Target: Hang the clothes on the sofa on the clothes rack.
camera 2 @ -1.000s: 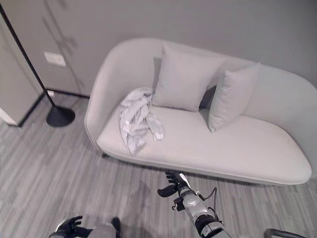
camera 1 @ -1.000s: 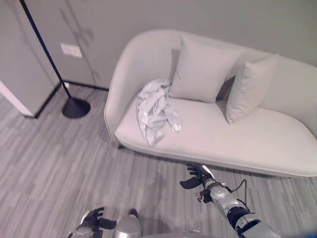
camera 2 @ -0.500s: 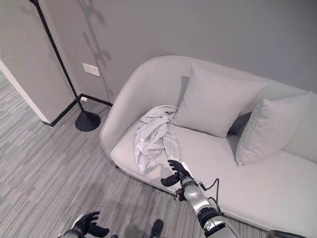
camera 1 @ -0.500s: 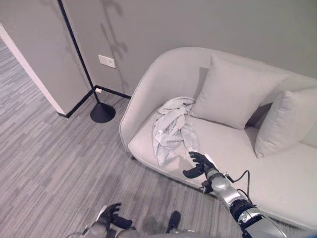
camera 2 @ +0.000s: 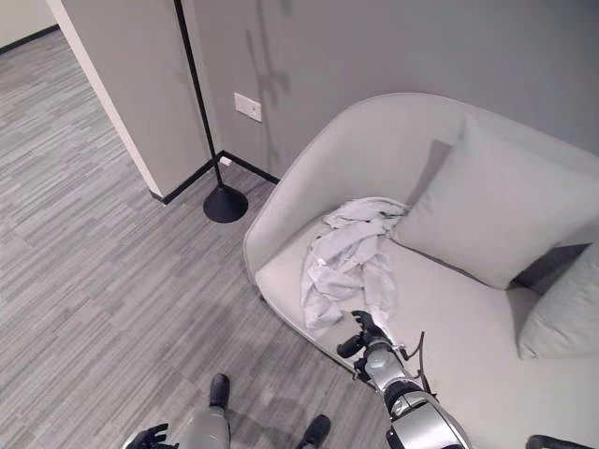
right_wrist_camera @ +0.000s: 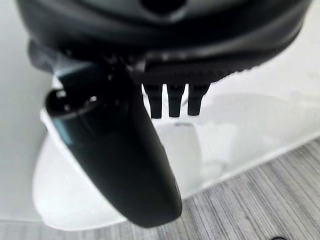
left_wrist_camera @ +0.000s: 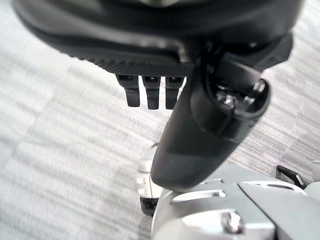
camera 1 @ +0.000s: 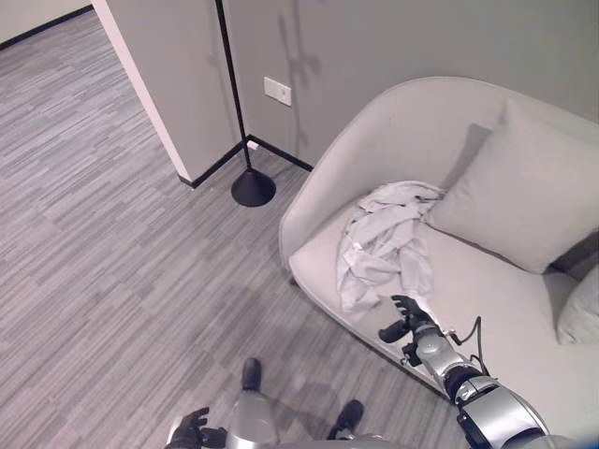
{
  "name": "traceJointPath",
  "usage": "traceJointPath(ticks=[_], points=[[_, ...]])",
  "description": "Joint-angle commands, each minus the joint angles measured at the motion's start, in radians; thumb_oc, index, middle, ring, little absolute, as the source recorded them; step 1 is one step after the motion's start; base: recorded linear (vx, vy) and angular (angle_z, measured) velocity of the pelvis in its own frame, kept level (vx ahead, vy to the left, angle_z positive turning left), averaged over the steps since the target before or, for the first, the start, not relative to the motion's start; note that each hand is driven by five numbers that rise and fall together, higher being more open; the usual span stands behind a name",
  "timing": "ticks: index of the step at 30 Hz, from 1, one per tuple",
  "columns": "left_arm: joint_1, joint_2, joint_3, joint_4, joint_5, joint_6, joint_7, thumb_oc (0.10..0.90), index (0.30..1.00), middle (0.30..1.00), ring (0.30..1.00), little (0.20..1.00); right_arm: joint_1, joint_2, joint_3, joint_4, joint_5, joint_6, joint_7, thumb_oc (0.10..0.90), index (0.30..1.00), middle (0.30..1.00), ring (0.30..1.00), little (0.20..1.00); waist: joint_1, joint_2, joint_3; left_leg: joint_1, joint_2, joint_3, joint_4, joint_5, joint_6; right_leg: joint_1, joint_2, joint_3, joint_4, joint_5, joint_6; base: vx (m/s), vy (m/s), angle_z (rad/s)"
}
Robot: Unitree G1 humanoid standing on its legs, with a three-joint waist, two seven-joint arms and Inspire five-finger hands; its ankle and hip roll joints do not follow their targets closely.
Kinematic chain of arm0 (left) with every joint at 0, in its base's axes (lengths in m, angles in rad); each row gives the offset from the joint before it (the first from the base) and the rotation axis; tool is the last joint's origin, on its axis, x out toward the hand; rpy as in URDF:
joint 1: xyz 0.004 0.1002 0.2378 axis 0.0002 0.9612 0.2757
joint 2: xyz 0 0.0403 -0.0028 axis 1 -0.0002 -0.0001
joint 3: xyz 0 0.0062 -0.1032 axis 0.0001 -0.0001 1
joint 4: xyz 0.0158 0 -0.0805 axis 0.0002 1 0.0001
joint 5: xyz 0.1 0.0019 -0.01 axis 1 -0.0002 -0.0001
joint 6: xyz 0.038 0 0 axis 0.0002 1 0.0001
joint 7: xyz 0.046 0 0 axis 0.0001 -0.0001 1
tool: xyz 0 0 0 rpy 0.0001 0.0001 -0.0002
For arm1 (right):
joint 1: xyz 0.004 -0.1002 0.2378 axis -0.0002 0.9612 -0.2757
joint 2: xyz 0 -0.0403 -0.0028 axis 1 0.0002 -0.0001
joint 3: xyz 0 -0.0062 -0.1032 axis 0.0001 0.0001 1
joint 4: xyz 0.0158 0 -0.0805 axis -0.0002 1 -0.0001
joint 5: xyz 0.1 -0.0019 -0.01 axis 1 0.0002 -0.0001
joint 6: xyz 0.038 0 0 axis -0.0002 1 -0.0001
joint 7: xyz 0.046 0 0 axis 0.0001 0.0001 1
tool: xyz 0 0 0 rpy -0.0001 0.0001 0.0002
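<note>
Left eye view, nearest item: dark left hand, low over the grey striped floor, fingers loosely curled on nothing. Next, dark right hand, fingers relaxed and empty, at the seat's front edge just beside the crumpled pale-grey garment lying on the rounded light-grey sofa. Expect it light, limp, wrinkling freely; pinch a bunched fold near its upper heap. Farthest: thin black clothes rack pole.

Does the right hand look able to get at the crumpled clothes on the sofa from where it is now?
Probably yes. The right hand, fingers open, hovers at the sofa's front edge just beside the clothes, and nothing lies between them. The cushion sits behind the heap, out of the way.
</note>
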Motion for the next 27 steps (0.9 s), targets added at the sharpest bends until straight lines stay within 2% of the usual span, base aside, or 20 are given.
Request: traceJointPath(ticks=[1,5,10,16,17,22,24,27], points=[[-0.043,0.017,-0.059,-0.011,0.03,-0.053,-0.003,0.8,0.9,0.9,0.9,0.9,-0.187,-0.055,-0.035,0.006,0.023,-0.044,-0.12,0.8,0.9,0.9,0.9,0.9,0.039,-0.001,-0.002,-0.019,-0.012,-0.021,-0.011,-0.05,-0.015,0.065,-0.016,0.023,0.039,-0.138,0.077,-0.04,0.133,0.25],[-0.08,0.031,-0.091,-0.022,0.023,-0.061,0.02,0.8,0.9,0.9,0.9,0.9,-0.245,-0.074,-0.072,-0.052,0.047,-0.051,-0.223,0.8,0.9,0.9,0.9,0.9,0.032,0.009,0.042,-0.064,-0.039,-0.02,-0.014,-0.046,-0.003,0.011,-0.044,0.025,0.057,-0.118,0.09,-0.05,0.119,0.12],[-0.117,0.026,-0.156,-0.077,0.071,-0.086,0.062,0.8,0.9,0.9,0.9,0.9,-0.247,-0.09,-0.107,-0.195,-0.032,-0.048,-0.375,0.8,0.9,0.9,0.9,0.9,0.016,0.023,0.085,-0.107,-0.055,-0.023,-0.015,-0.043,0.006,-0.036,-0.065,0.025,0.07,-0.103,0.098,-0.03,0.072,-0.09],[-0.13,0.049,-0.209,-0.153,0.093,-0.114,0.087,0.8,0.9,0.9,0.9,0.9,-0.293,-0.115,-0.121,-0.157,-0.042,-0.04,-0.436,0.8,0.9,0.9,0.9,0.9,0.027,0.044,0.121,-0.149,-0.064,-0.041,-0.013,-0.026,0.002,-0.064,-0.076,0.005,0.085,-0.099,0.102,0.0,0.008,-0.02],[-0.129,0.056,-0.237,-0.169,0.115,-0.121,0.092,0.8,0.9,0.9,0.9,0.9,-0.317,-0.135,-0.12,-0.139,-0.041,-0.043,-0.454,0.8,0.9,0.9,0.9,0.9,0.033,0.054,0.136,-0.166,-0.064,-0.05,-0.014,-0.02,-0.002,-0.075,-0.078,0.001,0.087,-0.097,0.104,0.02,0.013,0.08],[-0.136,0.052,-0.259,-0.142,0.125,-0.119,0.094,0.8,0.9,0.9,0.9,0.9,-0.366,-0.148,-0.104,-0.09,0.007,-0.056,-0.418,0.8,0.9,0.9,0.9,0.9,0.045,0.063,0.154,-0.192,-0.062,-0.065,-0.016,-0.012,-0.006,-0.095,-0.076,-0.004,0.085,-0.093,0.108,0.03,0.005,0.12],[-0.141,0.05,-0.259,-0.112,0.116,-0.121,0.106,0.8,0.9,0.9,0.9,0.9,-0.4,-0.147,-0.065,-0.032,0.056,-0.071,-0.352,0.8,0.9,0.9,0.9,0.9,0.057,0.064,0.168,-0.22,-0.063,-0.074,-0.018,-0.005,-0.011,-0.112,-0.075,-0.011,0.078,-0.087,0.111,0.05,-0.004,0.0],[-0.142,0.069,-0.276,-0.147,0.117,-0.134,0.107,0.8,0.9,0.9,0.9,0.9,-0.442,-0.175,-0.021,0.032,0.062,-0.067,-0.298,0.8,0.9,0.9,0.9,0.9,0.076,0.069,0.179,-0.255,-0.071,-0.086,-0.02,0.004,-0.014,-0.134,-0.074,-0.018,0.072,-0.079,0.115,0.04,-0.009,0.13]])
